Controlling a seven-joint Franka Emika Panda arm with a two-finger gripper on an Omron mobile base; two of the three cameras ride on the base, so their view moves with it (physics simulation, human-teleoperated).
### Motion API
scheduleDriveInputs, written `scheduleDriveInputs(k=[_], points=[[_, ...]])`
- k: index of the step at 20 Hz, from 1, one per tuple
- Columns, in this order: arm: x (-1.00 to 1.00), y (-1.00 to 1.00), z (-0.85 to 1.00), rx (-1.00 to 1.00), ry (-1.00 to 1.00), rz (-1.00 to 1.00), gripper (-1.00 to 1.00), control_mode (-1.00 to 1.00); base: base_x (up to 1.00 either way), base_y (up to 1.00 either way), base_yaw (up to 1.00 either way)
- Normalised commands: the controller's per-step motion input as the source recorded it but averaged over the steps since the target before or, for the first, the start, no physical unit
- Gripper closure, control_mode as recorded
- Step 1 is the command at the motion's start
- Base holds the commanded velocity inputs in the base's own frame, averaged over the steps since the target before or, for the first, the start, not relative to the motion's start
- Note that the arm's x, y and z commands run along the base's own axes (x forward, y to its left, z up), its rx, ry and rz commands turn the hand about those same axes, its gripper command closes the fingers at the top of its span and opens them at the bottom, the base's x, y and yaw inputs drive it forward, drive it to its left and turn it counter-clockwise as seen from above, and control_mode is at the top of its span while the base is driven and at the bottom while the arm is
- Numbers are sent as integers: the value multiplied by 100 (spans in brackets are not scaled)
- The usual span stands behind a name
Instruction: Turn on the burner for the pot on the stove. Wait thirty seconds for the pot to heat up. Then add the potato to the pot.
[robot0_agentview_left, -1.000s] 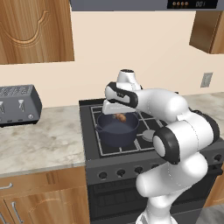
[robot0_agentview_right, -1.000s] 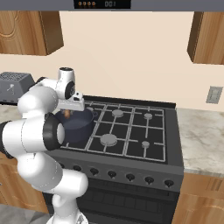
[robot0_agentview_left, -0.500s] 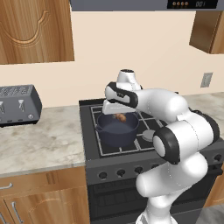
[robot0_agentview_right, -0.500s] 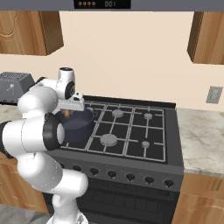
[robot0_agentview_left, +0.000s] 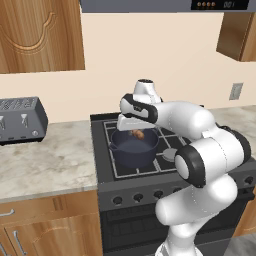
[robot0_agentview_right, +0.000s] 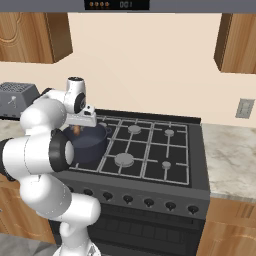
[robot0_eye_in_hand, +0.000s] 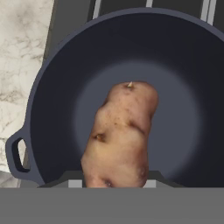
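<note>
Nothing has shifted over the last second that I can make out: arm, pot and potato sit as they did in the earlier frames. From my hand view the potato (robot0_eye_in_hand: 120, 135) lies roughly flat, gripped at its near end, with the dark floor of the pot (robot0_eye_in_hand: 52, 109) directly behind it, so I judge it is centred over the opening and above the rim rather than resting inside. In the left base view it shows as a small orange lump (robot0_agentview_left: 137, 134) just under the gripper (robot0_agentview_left: 136, 131), whose fingers are clenched on it. I read this hold as deliberate: lined up over the middle, a release should drop it inside, clear of the wall.

Around that, the pot sits on the front left grate of the stove (robot0_agentview_right: 150, 150), beside the marble counter (robot0_agentview_left: 45, 160), with a toaster (robot0_agentview_left: 20, 120) well apart at the far end.
</note>
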Motion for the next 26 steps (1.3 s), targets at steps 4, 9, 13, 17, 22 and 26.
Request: scheduleDriveInputs(k=[4,9,13,17,22,26], points=[[0,0,0,0,0,0,100,-100,0,0,0],[0,0,0,0,0,0,100,-100,0,0,0],[0,0,0,0,0,0,100,-100,0,0,0],[0,0,0,0,0,0,100,-100,0,0,0],[0,0,0,0,0,0,100,-100,0,0,0],[0,0,0,0,0,0,100,-100,0,0,0]])
